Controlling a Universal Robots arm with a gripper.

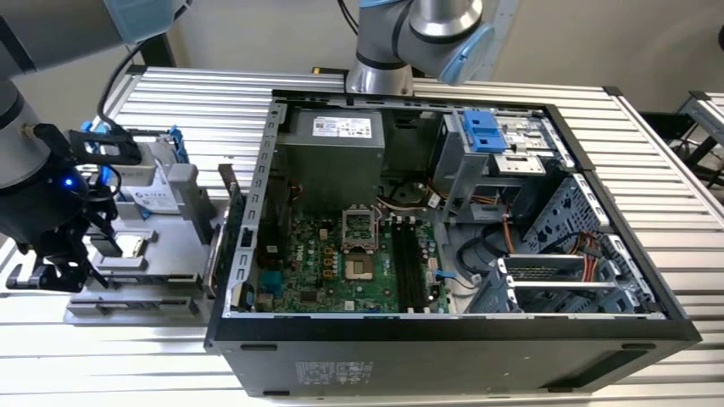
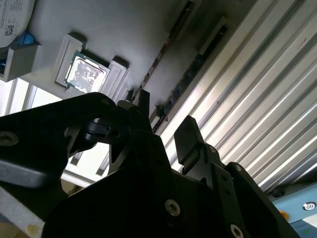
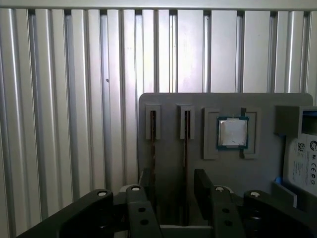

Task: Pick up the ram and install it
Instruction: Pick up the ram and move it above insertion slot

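Note:
Two ram sticks stand on edge in slots of a grey holder plate [image 3: 168,106]. One ram stick [image 3: 186,141] [image 2: 195,62] runs down between my open gripper's [image 3: 173,191] [image 2: 166,121] black fingers [image 3: 203,188]. The other stick [image 3: 153,141] [image 2: 166,47] ends by the other finger. The gripper is above the sticks and holds nothing. In the exterior view the gripper [image 1: 54,267] hangs over the plate [image 1: 136,301] at that view's left, beside the open computer case [image 1: 453,326]. Black memory slots [image 1: 408,263] lie on the green motherboard inside the case.
A square silver processor [image 3: 233,133] [image 2: 86,74] sits in the plate next to the sticks, and a labelled white part [image 3: 304,158] lies beyond it. The table is ribbed metal [image 3: 64,124]. Drive cages and cables [image 1: 543,254] crowd the case's right half.

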